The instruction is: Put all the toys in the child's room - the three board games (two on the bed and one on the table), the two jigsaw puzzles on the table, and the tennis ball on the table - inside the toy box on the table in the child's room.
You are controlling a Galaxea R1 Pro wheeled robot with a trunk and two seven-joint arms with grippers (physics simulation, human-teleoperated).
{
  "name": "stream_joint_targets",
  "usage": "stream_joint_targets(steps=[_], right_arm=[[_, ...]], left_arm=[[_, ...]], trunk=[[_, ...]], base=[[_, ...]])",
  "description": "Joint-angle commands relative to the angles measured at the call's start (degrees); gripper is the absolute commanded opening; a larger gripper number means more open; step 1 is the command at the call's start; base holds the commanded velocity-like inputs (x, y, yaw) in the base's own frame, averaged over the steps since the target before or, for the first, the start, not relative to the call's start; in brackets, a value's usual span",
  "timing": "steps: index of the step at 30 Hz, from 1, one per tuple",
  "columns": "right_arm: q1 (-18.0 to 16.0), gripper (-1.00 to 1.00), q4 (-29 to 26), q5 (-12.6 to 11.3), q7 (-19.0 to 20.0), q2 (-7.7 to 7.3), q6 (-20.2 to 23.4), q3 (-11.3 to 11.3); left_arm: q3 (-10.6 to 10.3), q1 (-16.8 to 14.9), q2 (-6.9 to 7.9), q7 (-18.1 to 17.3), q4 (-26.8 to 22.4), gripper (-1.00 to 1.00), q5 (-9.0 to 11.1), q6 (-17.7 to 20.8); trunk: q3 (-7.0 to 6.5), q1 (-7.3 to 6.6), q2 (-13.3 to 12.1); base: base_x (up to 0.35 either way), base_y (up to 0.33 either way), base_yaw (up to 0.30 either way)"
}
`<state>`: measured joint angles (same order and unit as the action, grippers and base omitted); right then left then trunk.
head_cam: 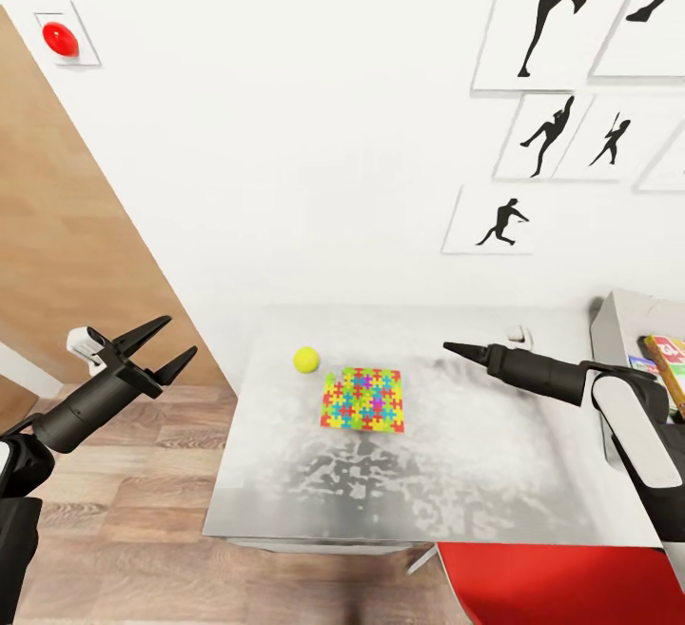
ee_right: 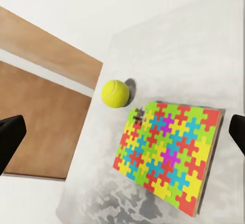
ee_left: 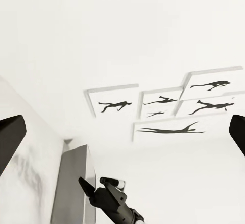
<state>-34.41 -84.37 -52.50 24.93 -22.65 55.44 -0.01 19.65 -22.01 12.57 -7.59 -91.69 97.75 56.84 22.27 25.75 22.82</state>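
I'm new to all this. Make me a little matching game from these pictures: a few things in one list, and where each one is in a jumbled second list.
Things:
1. ball
2. puzzle
3. left gripper
4. red button

Places:
A. high on the wall
B. flat on the table, near its middle
C. in the air off the table's side, jaws apart
D. on the table, just beside the puzzle's corner

Pairs: 1-D, 2-B, 3-C, 4-A
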Motion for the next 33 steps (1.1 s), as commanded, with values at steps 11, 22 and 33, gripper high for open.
stream_joint_targets(steps=[11, 22, 33], right_arm=[[0.1, 1.0, -0.6, 0.0, 0.3, -0.05, -1.0, 0.2], [0.1, 1.0, -0.9, -0.1, 0.2, -0.03, -1.1, 0.4], [0.1, 1.0, -1.0, 0.3, -0.1, -0.02, -1.2, 0.5]], left_arm=[[0.1, 0.0, 0.06, -0.6, 0.0, 1.0, -0.5, 0.2], [0.1, 0.0, 0.08, -0.6, 0.0, 1.0, -0.5, 0.3], [0.1, 0.0, 0.09, -0.7, 0.0, 1.0, -0.5, 0.3]], trunk=[[0.09, 0.03, 0.1], [0.09, 0.03, 0.1], [0.09, 0.03, 0.1]], base=[[0.0, 0.06, -0.007], [0.0, 0.231, -0.001], [0.0, 0.278, 0.0]])
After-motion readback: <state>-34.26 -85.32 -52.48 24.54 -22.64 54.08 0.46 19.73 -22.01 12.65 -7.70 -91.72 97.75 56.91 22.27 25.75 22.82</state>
